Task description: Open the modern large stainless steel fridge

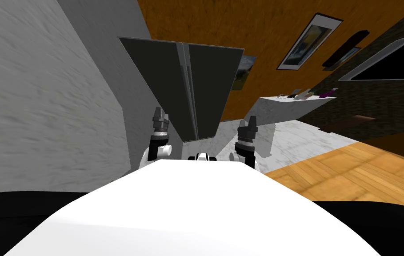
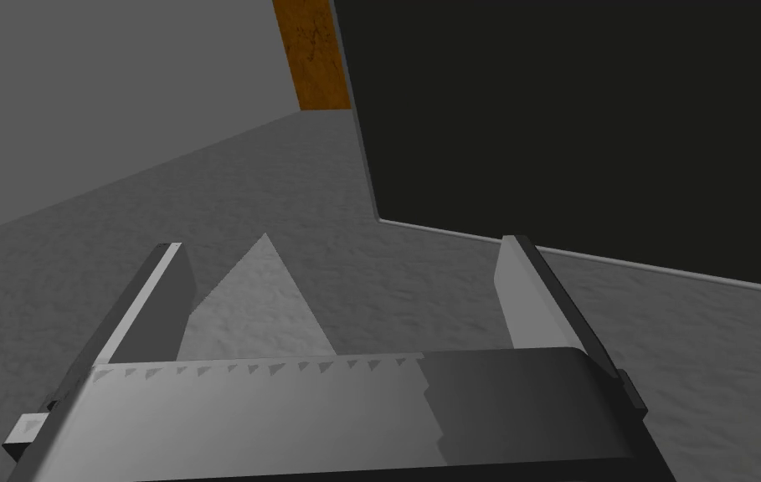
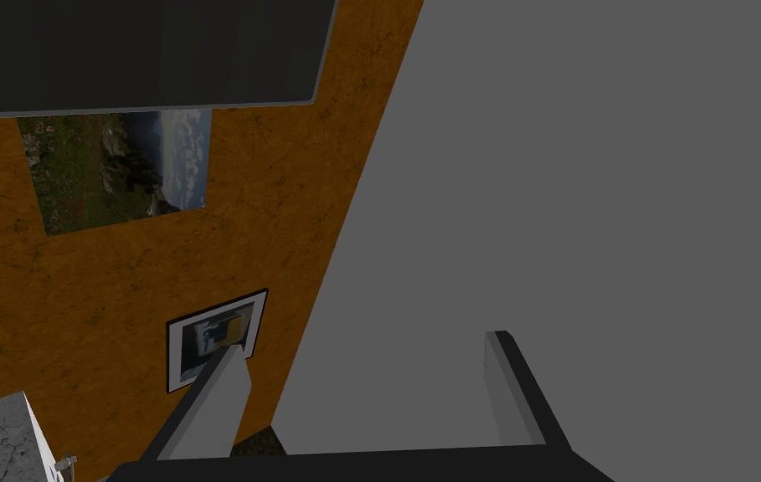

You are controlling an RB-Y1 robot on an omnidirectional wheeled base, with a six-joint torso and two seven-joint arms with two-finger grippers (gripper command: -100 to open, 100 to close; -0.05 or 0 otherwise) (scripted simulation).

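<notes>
The fridge (image 1: 183, 84) stands straight ahead, a tall dark unit with two doors side by side and thin vertical handles (image 1: 187, 89) along the middle seam. Both doors lie flush. My left gripper (image 1: 161, 114) is raised in front of the left door's lower outer corner, apart from it. In the left wrist view this gripper (image 2: 342, 244) is open and empty, with the dark door (image 2: 579, 125) beyond it. My right gripper (image 1: 250, 122) hovers past the fridge's right side. The right wrist view shows this gripper (image 3: 366, 343) open and empty, with the fridge's edge (image 3: 136, 50) off to one side.
A grey wall (image 1: 41, 98) runs close along the fridge's left side. A white marbled counter (image 1: 267, 106) with several small items stands just right of the fridge, well beyond my right gripper. Orange wall with pictures (image 1: 308, 41) behind; wood floor (image 1: 356, 169) to the right.
</notes>
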